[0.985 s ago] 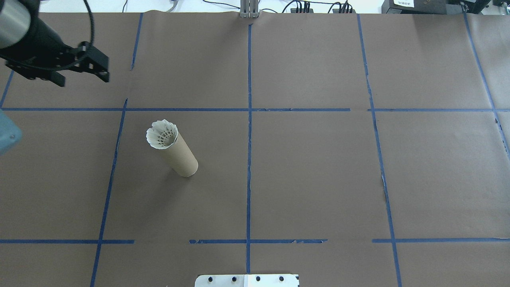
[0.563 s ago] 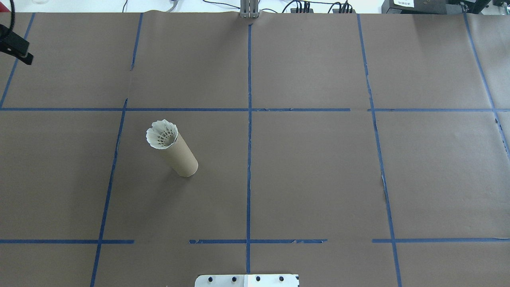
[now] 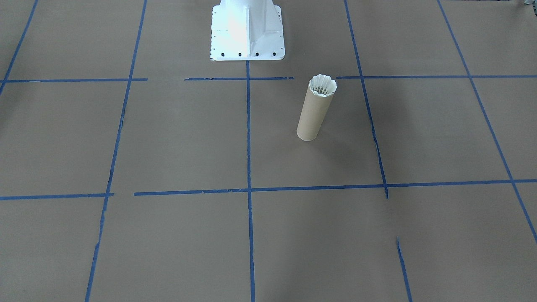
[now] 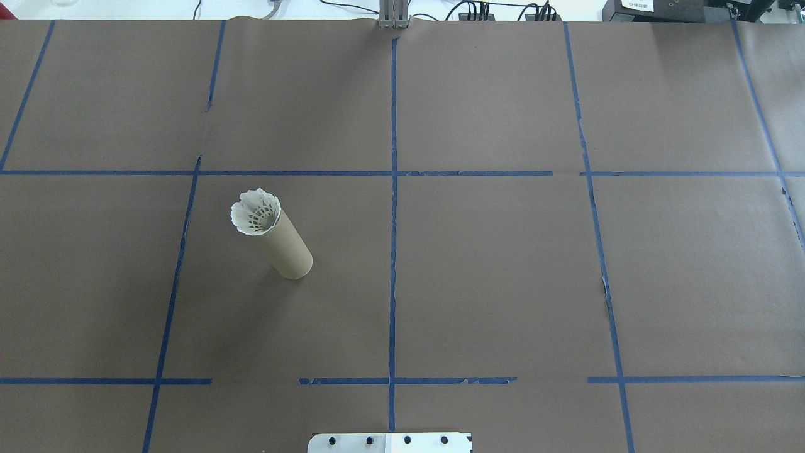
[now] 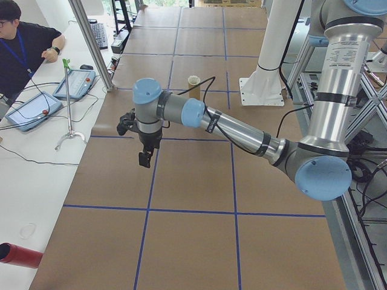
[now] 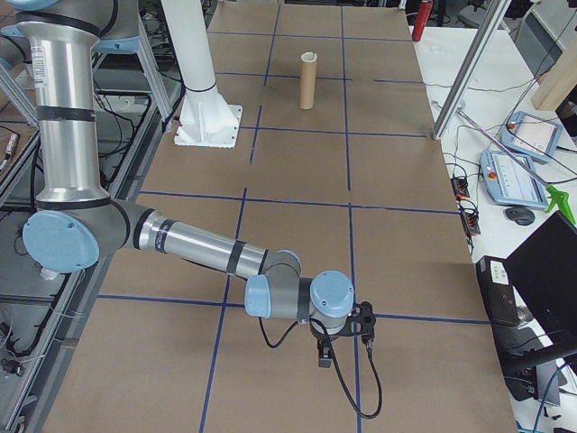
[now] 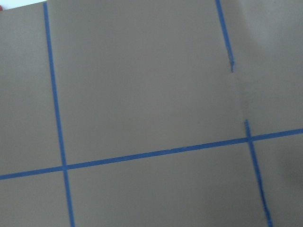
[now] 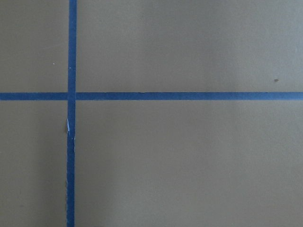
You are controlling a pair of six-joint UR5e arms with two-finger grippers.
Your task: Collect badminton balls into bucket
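Observation:
The bucket (image 4: pixel 286 248) is a brown cardboard tube standing upright left of the table's middle, also seen in the front view (image 3: pixel 312 113) and both side views (image 5: pixel 194 90) (image 6: pixel 308 86). A white feather badminton ball (image 4: pixel 255 212) sits in its mouth, skirt up and flaring over the rim (image 3: pixel 322 85). My left gripper (image 5: pixel 145 158) hangs over the table's left end, far from the tube; whether it is open or shut I cannot tell. My right gripper (image 6: pixel 326 356) hangs low over the right end; its state I cannot tell either. Both wrist views show only brown paper and blue tape.
The white pedestal base (image 3: pixel 247 29) stands at the robot's side of the table (image 4: pixel 390 442). A person (image 5: pixel 24 48) sits at a side desk with teach pendants (image 5: pixel 75 83) and a metal post (image 5: pixel 91 42).
My left gripper, at the overhead view's upper left a second ago, has drawn back leftward and left that view. Tube and shuttlecock have not moved.

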